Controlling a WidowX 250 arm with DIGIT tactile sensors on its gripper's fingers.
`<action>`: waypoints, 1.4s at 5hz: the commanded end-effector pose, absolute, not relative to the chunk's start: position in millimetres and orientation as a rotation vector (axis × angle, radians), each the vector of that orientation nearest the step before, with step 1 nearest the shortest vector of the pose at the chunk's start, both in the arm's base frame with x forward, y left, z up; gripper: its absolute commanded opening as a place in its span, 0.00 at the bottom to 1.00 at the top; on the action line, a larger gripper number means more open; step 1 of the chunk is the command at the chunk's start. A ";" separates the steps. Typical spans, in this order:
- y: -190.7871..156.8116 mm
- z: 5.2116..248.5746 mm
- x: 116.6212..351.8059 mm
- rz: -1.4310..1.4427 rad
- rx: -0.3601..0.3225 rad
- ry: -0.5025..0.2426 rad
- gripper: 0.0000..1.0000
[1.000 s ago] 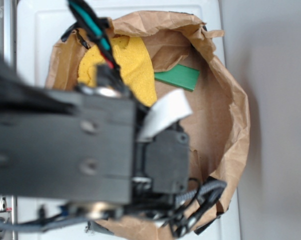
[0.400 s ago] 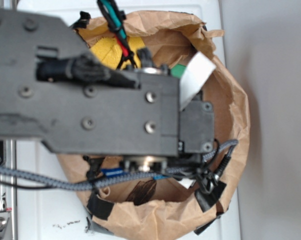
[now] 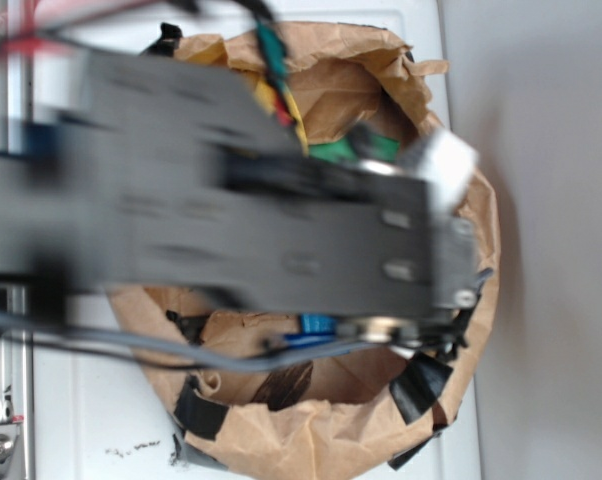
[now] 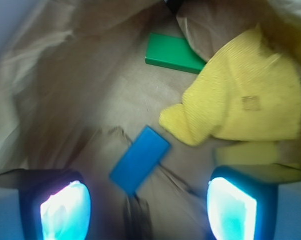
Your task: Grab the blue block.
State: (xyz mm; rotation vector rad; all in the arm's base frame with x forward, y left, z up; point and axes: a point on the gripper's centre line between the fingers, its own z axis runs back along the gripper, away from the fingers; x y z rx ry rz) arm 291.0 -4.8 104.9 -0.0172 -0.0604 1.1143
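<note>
In the wrist view the blue block (image 4: 139, 159) lies flat and slanted on the brown paper floor of a bag, apart from everything else. My gripper (image 4: 149, 210) hangs above it, open, with nothing between the fingers. One glowing fingertip (image 4: 65, 207) is lower left of the block and the other (image 4: 233, 207) lower right. The block sits just beyond the gap, slightly left of centre. In the exterior view my blurred arm (image 3: 251, 220) covers the bag's middle, but part of the block shows just below it.
A flat green block (image 4: 173, 52) lies at the far side of the bag, also showing in the exterior view (image 3: 326, 152). A yellow cloth fills the right side, close to the right finger. The crumpled paper bag walls (image 3: 311, 440) ring everything.
The arm has swung to the right across the bag, now hiding the yellow cloth and most of the green block in the exterior view.
</note>
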 end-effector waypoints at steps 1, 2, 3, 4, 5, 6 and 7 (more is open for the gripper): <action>24.4 87.0 322.3 1.336 0.036 -0.194 1.00; 19.9 76.9 326.4 1.361 0.001 -0.247 1.00; 16.3 75.5 314.5 1.323 -0.007 -0.284 1.00; 16.1 81.5 303.9 1.334 0.001 -0.292 1.00; 14.2 85.0 296.3 1.335 0.020 -0.289 1.00; 6.7 83.8 290.1 1.333 0.042 -0.263 1.00; -0.2 73.8 283.5 1.352 0.050 -0.251 1.00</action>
